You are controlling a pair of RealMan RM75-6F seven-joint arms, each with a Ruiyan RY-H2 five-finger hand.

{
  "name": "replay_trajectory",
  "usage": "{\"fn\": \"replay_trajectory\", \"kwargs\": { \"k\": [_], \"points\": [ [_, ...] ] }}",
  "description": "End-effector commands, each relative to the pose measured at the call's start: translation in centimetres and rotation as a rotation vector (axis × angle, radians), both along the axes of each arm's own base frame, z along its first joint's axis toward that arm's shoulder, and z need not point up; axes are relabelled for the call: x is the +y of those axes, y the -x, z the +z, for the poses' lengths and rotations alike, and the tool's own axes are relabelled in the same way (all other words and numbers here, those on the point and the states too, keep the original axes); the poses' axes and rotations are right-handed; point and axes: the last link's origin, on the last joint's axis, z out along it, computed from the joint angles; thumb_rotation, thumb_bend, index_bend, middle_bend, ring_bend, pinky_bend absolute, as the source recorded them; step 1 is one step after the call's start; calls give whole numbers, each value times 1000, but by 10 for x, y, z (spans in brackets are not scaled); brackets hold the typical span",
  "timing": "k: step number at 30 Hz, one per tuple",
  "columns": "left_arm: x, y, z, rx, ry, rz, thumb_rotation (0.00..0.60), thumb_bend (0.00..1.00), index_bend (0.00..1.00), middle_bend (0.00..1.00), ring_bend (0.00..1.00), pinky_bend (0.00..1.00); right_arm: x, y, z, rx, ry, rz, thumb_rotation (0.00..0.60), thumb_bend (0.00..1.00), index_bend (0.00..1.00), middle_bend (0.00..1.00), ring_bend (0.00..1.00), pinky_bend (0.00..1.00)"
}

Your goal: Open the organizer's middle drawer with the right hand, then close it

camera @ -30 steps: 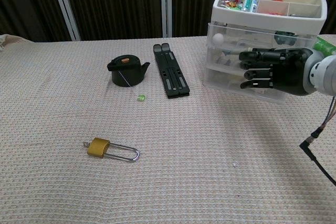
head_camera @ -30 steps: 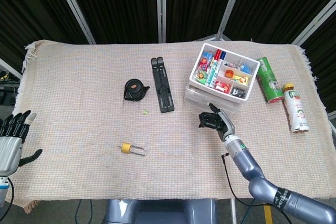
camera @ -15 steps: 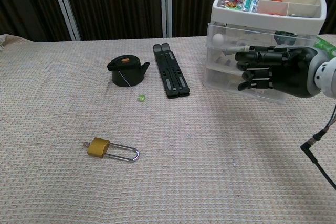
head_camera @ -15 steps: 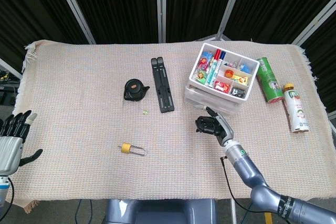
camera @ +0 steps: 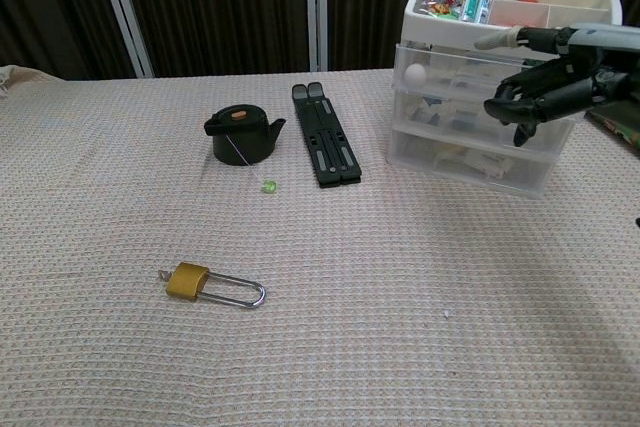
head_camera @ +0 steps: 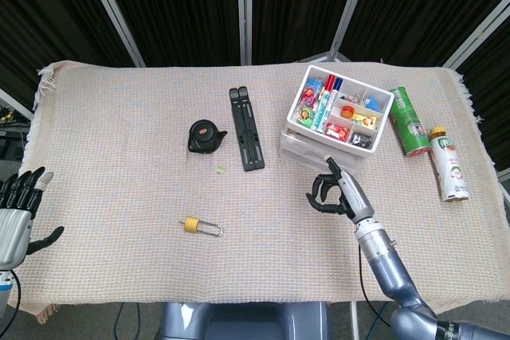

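Right hand [camera: 545, 87] hovers w/ fingers curled inward, empty, just in front of the organizer [camera: 470, 127], a clear three-drawer unit w/ a white tray of markers & small bits on top, standing near the table's far right corner. In the head view the hand [head_camera: 335, 193] sits on the near side of the unit, apart from its front; whether any fingertip touches the plastic can't be told. The middle drawer [camera: 450, 107] looks flush w/ the drawers above & below, so judged shut, pull not yet begun. Left hand [head_camera: 17, 211] hovers w/ fingers apart, holding nothing, at the near left edge of the table. To do the step well, the operator would prob. want fingertips hooked under the middle drawer's front lip, not the top or bottom one, then a straight pull toward the near edge. The unit seems light & unanchored on the woven cloth [head_camera: 119, 141], so a slow draw should keep it from sliding or tipping the loaded tray. Closing calls for a flat push square to the front. Padlock [camera: 212, 284], black teapot-shaped item [camera: 240, 134] & black folding stand [camera: 325, 134] lie well apart toward the table's middle, clear of the pull path; green can [head_camera: 409, 120] & bottle [head_camera: 449, 163] lie by the right edge.
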Motion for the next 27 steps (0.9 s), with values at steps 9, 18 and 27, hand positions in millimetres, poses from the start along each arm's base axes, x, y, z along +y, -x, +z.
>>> {"fn": "replay_trajectory", "kwargs": {
  "k": [9,18,27],
  "points": [
    [-10,-8,10,4,-13,-25,600,198,0,0,0,0,-13,2,25,355,106,-110,600,290,172,629,659,512],
    [-10,-7,13,-1,-17,-22,600,198,0,0,0,0,-14,1,13,361,52,-126,600,289,200,629,659,513],
    [-10,-7,12,-1,-11,-21,600,198,0,0,0,0,-19,1,2,354,31,-142,600,291,286,633,661,514]
  ]
}}
